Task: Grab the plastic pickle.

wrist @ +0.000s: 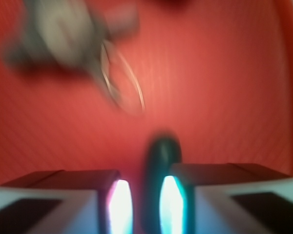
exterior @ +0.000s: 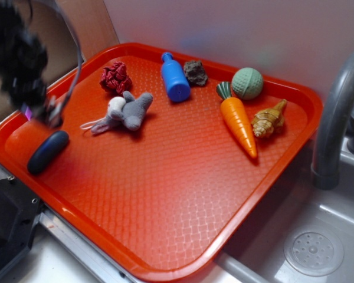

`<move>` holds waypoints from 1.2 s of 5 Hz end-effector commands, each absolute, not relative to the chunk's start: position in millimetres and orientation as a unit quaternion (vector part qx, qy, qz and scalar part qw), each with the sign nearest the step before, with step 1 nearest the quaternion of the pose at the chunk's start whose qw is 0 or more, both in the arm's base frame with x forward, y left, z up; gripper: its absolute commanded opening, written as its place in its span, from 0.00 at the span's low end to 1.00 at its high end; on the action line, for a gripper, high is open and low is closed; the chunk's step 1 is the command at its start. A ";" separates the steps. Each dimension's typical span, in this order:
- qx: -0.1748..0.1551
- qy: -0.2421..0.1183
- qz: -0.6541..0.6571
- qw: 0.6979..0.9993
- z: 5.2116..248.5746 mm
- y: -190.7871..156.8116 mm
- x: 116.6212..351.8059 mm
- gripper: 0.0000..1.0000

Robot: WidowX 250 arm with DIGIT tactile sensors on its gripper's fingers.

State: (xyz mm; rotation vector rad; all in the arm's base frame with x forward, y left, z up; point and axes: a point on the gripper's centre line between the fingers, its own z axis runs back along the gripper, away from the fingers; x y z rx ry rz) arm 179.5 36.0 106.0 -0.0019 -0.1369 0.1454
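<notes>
The plastic pickle lies flat on the red tray, near the tray's left rim and well apart from the other toys. In the exterior view its long axis runs on a diagonal, the lower end toward the tray's left edge and the upper end toward the tray's middle.

The pincer is blurred in the exterior view and hangs just above the pickle's upper end. In the wrist view the pickle appears as a dark rounded shape running lengthwise up the gap between the two fingers, so its long axis lies along the gap. The fingers stand apart on either side of it; whether the pads touch it cannot be told through the blur.

Farther in on the tray lies a grey plush toy with a thin loop, also seen smeared at the top of the wrist view. Behind it sit a red crumpled ball, a blue bottle, a dark rock, a green ball, an orange carrot and a brown shell. A grey faucet rises at the right.
</notes>
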 end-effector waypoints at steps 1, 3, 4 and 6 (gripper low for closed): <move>0.011 -0.100 0.070 0.993 184.3 34.4 210.9 0.00; -0.003 -0.068 0.108 0.992 112.2 49.4 171.3 1.00; 0.007 -0.047 0.114 0.992 64.2 53.9 153.0 1.00; -0.054 -0.005 0.135 0.989 27.5 31.5 139.1 1.00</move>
